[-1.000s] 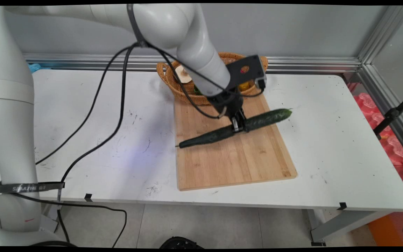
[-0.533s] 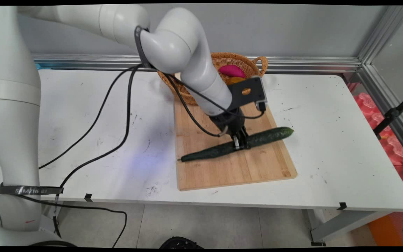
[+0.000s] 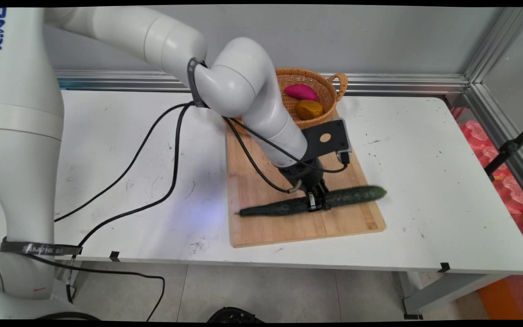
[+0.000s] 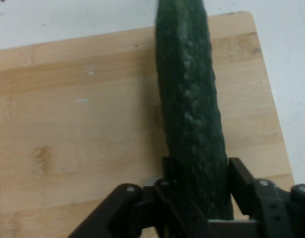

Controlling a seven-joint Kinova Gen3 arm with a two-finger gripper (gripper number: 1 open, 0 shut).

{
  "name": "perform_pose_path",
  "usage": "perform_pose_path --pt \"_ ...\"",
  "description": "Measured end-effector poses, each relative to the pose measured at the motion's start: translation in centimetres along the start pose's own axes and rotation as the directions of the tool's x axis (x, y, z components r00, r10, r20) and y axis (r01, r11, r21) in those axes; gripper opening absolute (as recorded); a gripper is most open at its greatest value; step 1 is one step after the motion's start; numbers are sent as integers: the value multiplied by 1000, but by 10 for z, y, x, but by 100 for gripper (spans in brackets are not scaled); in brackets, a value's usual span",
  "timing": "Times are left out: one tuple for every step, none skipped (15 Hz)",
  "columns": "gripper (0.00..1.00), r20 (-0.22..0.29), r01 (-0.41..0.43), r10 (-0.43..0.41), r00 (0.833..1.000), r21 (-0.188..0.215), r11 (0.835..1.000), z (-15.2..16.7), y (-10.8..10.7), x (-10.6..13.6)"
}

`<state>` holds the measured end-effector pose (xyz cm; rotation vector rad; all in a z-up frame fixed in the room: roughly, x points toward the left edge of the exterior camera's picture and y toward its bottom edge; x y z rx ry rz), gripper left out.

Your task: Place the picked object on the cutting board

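Here the black gripper [image 3: 318, 203] is clamping a long dark green cucumber [image 3: 357, 195] near its middle, its two fingers [image 4: 244, 186] closed snugly on either side. The cucumber is lying almost level across the near half of the wooden cutting board [image 3: 284, 227], its blunt end poking past the board's 3 o'clock edge. The board is resting on the white table [image 3: 447, 181]. Farther back, at the board's 12 o'clock end, a wicker basket [image 3: 332, 88] is holding a pink sweet potato [image 3: 301, 91] and a yellow-brown potato [image 3: 308, 109].
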<state>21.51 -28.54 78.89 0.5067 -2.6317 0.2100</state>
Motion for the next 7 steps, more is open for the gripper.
perform_pose_path --pt "100 0 -1 1 1000 -2 1000 2 0 0" --pt "100 -1 -1 1 1000 -4 1000 5 0 -1" --pt "100 -2 -1 1 1000 -6 1000 7 0 -2" --pt "100 -3 -1 1 1000 -8 1000 9 0 -2" --pt "100 -3 -1 1 1000 -9 1000 10 0 -2" --pt "100 -4 -1 1 1000 -10 1000 12 0 -3" --pt "100 -6 -1 1 1000 -12 1000 13 0 -3"
